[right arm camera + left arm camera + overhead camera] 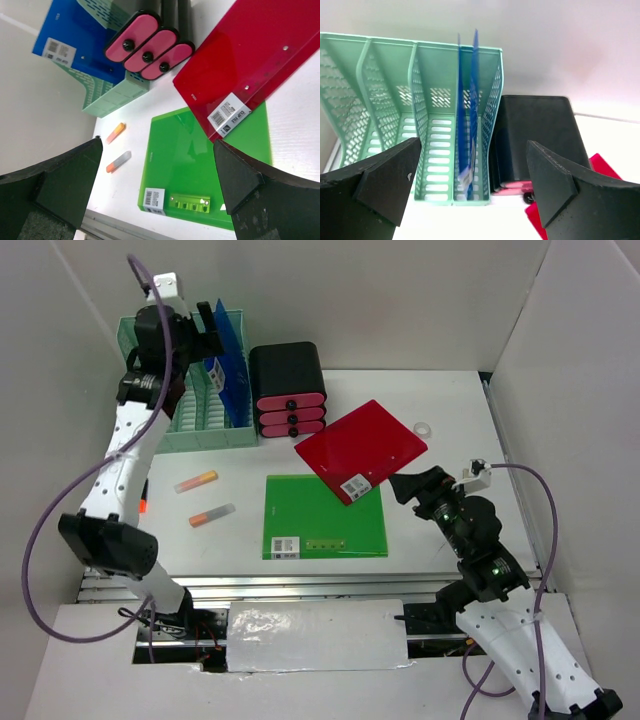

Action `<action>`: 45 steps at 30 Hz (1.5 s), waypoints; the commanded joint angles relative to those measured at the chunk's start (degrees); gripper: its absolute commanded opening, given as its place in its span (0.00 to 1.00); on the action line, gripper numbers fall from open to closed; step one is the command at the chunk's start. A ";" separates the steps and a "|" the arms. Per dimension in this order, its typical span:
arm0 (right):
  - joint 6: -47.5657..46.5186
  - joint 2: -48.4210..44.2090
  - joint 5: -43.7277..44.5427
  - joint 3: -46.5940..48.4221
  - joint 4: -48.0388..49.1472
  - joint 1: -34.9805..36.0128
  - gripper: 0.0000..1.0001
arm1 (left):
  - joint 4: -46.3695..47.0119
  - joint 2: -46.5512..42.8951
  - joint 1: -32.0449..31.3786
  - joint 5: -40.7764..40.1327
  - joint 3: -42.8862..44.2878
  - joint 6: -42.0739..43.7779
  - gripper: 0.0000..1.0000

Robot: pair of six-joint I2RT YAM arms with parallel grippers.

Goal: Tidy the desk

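Hiding part of the green folder (320, 518), the red folder (362, 447); both arms' jaws wide, empty.

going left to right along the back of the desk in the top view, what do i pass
mint-green file rack -> black drawer box -> red folder -> small white ring

White matte panels wall the desk (450, 405) on three sides: the left panel (50, 370) at 9 o'clock, the back panel (400, 300) at 12, the right panel (580, 380) at 3. All are bare. At 6 o'clock a white board (100, 660) carries a crinkled glossy sheet (315, 635) that catches glare. The light is even and soft, with faint shadows.
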 commanded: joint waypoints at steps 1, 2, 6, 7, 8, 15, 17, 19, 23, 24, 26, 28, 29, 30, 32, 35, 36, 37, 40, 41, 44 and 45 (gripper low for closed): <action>-1.19 2.55 2.35 0.26 2.59 0.14 1.00 | -0.84 -9.93 -0.03 -2.86 -1.04 -5.92 1.00; -1.02 4.65 2.79 1.04 1.98 0.14 1.00 | -1.98 -13.95 -0.03 -2.96 -4.70 -7.15 0.99; -1.19 11.25 2.53 3.51 -2.49 0.14 1.00 | -2.61 -25.74 -0.03 1.07 -19.55 -13.39 1.00; -0.84 12.48 2.36 3.69 -3.20 -0.04 1.00 | -2.00 -28.55 -0.03 2.39 -23.07 -15.58 0.99; -0.40 14.32 1.14 3.34 -4.08 -0.12 1.00 | -1.30 -33.54 -0.12 4.06 -30.59 -16.64 0.99; 4.95 19.15 -5.74 -5.53 5.57 -0.30 1.00 | -0.84 -44.31 -0.12 14.97 -50.35 -18.77 1.00; 6.10 21.18 -3.46 -6.94 8.03 -0.91 1.00 | -1.56 -44.49 -0.21 16.20 -51.84 -17.89 1.00; 7.07 26.01 -3.18 -7.47 11.01 -2.31 1.00 | -4.79 -44.75 -0.21 17.86 -53.15 -16.40 1.00; 7.59 35.76 -7.05 -7.91 17.94 -4.78 0.98 | -5.07 -46.85 -0.21 18.49 -57.19 -14.90 1.00; 7.86 37.26 -7.83 -7.74 18.76 -4.78 0.98 | -5.25 -47.04 -0.21 18.66 -57.73 -14.72 0.99; 8.47 40.34 -6.97 -7.56 21.12 -5.05 0.98 | -5.42 -47.48 -0.21 20.15 -58.61 -14.28 0.99; 9.00 44.36 -5.92 -5.99 21.93 -6.01 0.97 | -5.34 -47.74 -0.21 21.12 -59.49 -13.84 0.99; 9.00 45.87 -6.52 -5.28 22.19 -6.80 0.97 | -5.34 -47.91 -0.21 21.65 -59.67 -13.49 1.00; 8.83 47.28 -7.39 -4.84 23.15 -7.41 0.97 | -5.34 -48.00 -0.21 21.91 -59.93 -13.32 0.99; 9.09 50.80 -10.56 -4.05 25.87 -9.35 0.95 | -5.33 -48.35 -0.20 22.44 -60.46 -12.70 1.00; 9.27 55.18 -12.75 -2.56 28.07 -11.46 0.93 | -5.25 -48.97 -0.21 22.62 -60.99 -12.17 1.00; 9.18 56.33 -13.55 -1.42 28.25 -12.07 0.92 | -5.16 -48.97 -0.21 22.79 -60.99 -12.09 1.00; 9.01 57.30 -14.42 -0.80 28.95 -12.86 0.92 | -5.16 -48.97 -0.21 23.06 -60.99 -11.91 0.99; 8.74 62.22 -17.24 2.45 28.18 -13.57 0.87 | -4.98 -48.62 -0.21 23.32 -60.81 -11.91 0.99; 9.00 64.32 -18.03 3.41 27.65 -13.75 0.86 | -4.81 -48.53 -0.21 23.41 -60.73 -12.00 0.99; 10.05 67.67 -18.74 5.44 26.68 -14.53 0.82 | -4.72 -48.27 -0.21 23.67 -60.55 -11.91 0.99; 10.41 68.55 -19.00 6.49 25.72 -14.89 0.79 | -4.63 -48.27 -0.21 23.67 -60.37 -11.91 1.00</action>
